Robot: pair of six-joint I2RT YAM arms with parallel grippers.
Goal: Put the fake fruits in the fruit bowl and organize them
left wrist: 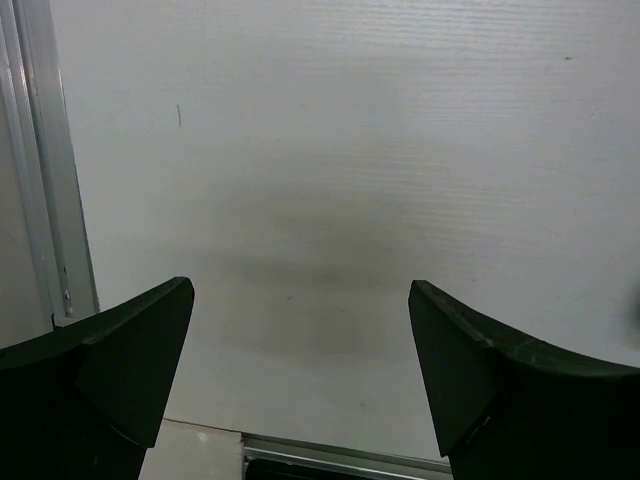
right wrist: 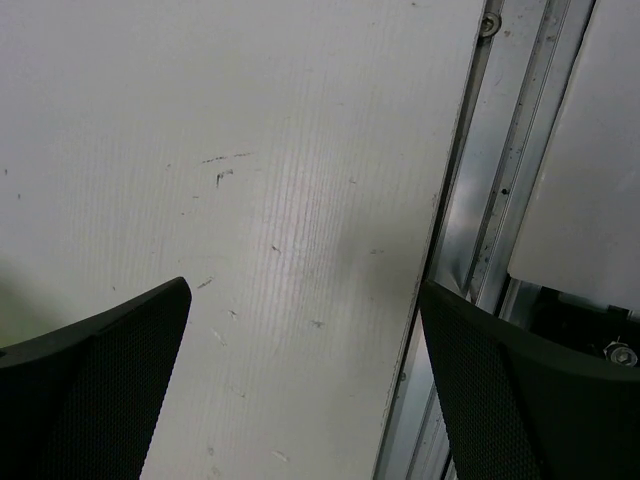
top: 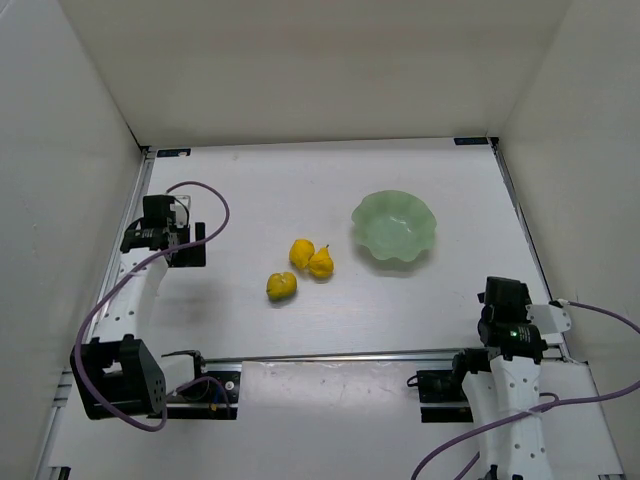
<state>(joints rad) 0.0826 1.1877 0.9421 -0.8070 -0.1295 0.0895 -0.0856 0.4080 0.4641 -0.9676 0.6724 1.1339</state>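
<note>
Both pincers stand spread wide, and neither has hold of anything. Seen from above, the left pincer (top: 160,232) sits at about 9 o'clock on the white table (top: 400,320), close to the left wall (top: 60,200), with a purple cable (top: 215,200) looping off its wrist. Its own camera shows two dark fingers (left wrist: 120,350) far apart at the lower corners, with only bare table between them. A faint grey shadow (left wrist: 300,280) lies on the surface there, and an aluminium rail (left wrist: 40,180) runs up the edge at 9 o'clock.

The right pincer (top: 505,300) sits at about 4 o'clock on the table, near the right wall (top: 590,200). Its wrist view shows black, finely textured fingers (right wrist: 100,390) set just as wide over scuffed white board, with a metal rail (right wrist: 500,180) running from 1 o'clock down to 6 o'clock.

The three fake fruits (top: 302,252) lie on the table near its middle, well apart from both pincers. Two touch or nearly touch — the pear-shaped fruit (top: 321,263) sits at about 4 o'clock of its neighbour. The third fruit (top: 281,286) lies just beside them at about 7 o'clock. All are glossy yellow. The fruit bowl (top: 395,228), pale green with a wavy rim, stands upright at about 2 o'clock from the fruits, near them but apart, and all three fruits lie outside it.
</note>
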